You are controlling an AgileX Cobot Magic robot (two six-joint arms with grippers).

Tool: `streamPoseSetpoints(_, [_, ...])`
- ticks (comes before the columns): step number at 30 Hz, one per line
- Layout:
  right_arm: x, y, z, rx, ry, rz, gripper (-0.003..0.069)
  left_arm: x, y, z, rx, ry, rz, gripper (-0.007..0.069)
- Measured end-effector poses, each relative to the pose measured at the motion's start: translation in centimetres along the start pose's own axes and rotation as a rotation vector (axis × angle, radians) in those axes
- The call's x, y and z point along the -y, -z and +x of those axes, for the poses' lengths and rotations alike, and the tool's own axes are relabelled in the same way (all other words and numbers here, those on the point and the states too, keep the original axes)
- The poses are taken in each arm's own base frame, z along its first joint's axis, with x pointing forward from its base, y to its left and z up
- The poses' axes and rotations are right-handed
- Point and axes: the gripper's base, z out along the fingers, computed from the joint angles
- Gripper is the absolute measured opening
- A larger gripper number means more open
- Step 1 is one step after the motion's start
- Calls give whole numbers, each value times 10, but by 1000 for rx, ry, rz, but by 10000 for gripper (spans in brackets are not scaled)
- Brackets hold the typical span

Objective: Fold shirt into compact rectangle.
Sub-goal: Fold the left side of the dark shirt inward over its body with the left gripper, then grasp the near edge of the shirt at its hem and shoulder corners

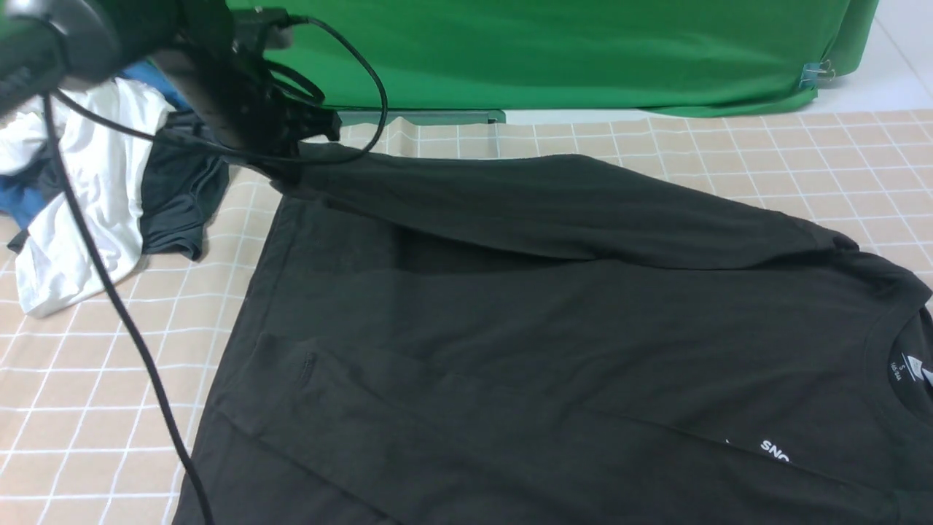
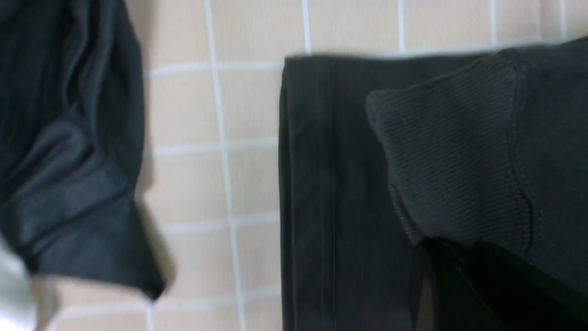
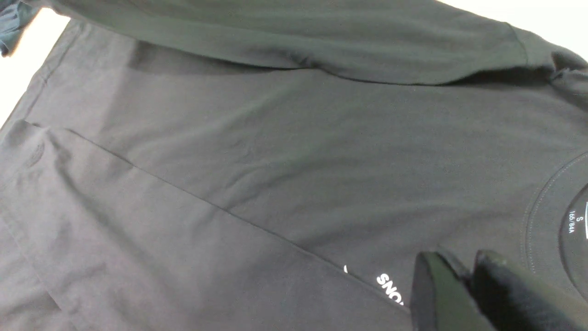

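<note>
The tabletop (image 1: pixel 656 146), covered in a beige cloth with a white grid, fills the front view. A green backdrop cloth (image 1: pixel 547 51) hangs across the top of the frame behind it. The black shirt (image 1: pixel 547 328) takes up most of the centre and lower right, lying chest up. Its hem is toward the left and its crew-neck collar (image 1: pixel 885 343) is at the right edge. One long sleeve (image 1: pixel 547 204) runs from the right shoulder toward the upper left and rises off the body of the shirt. The other sleeve (image 1: pixel 437 437) lies folded flat across the lower part of the chest. At the left edge is a loose pile made up of a white garment (image 1: pixel 95 189), a dark grey-green garment (image 1: pixel 182 197) and a bit of blue cloth (image 1: pixel 18 204), close to the shirt's hem corner but apart from it. The left arm (image 1: pixel 211 80) reaches in from the upper left, and a black cable (image 1: pixel 131 321) trails down the left side. The left gripper (image 1: pixel 291 160) is clamped tight on the shirt's ribbed cuff (image 2: pixel 450 151), holding that sleeve end above the hem corner. The right gripper (image 3: pixel 471 289) shows only in its own wrist view, over the chest beside the collar. Its fingers (image 3: pixel 436 294) are nearly together, and nothing shows between them. Beside them is the white print (image 1: pixel 774 450), partly covered by the folded sleeve. A small white size label (image 1: pixel 895 370) sits inside the neck.
</note>
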Motion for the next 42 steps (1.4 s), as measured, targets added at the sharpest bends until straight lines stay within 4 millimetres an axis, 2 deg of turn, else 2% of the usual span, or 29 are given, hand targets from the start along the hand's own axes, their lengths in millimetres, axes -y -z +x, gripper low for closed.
streamPoseSetpoints(7, [0, 0, 0, 0, 0, 0, 144, 1, 29, 10, -69, -20, -9, 35])
streamPoseSetpoints(12, [0, 0, 0, 0, 0, 0, 144, 1, 35, 23, -151, -19, -10, 35])
streamPoseSetpoints(18, [0, 0, 0, 0, 0, 0, 144, -2, 27, 53, -245, 15, -26, 35])
streamPoseSetpoints(23, [0, 0, 0, 0, 0, 0, 144, -3, 25, 71, -270, 50, -34, 35])
streamPoseSetpoints(29, [0, 0, 0, 0, 0, 0, 144, -7, 9, 94, -343, 69, -62, 36])
streamPoseSetpoints(33, [0, 0, 0, 0, 0, 0, 144, -8, 0, 102, -343, 81, -67, 43])
streamPoseSetpoints(37, [0, 0, 0, -2, -1, 0, 144, -8, -4, 103, -333, 81, -66, 143])
streamPoseSetpoints(40, [0, -2, -6, -57, 3, 4, 144, -8, -3, 106, -365, 60, -64, 289])
streamPoseSetpoints(42, [0, -3, -13, -106, -5, 8, 144, -8, -1, 110, -405, 68, -68, 342])
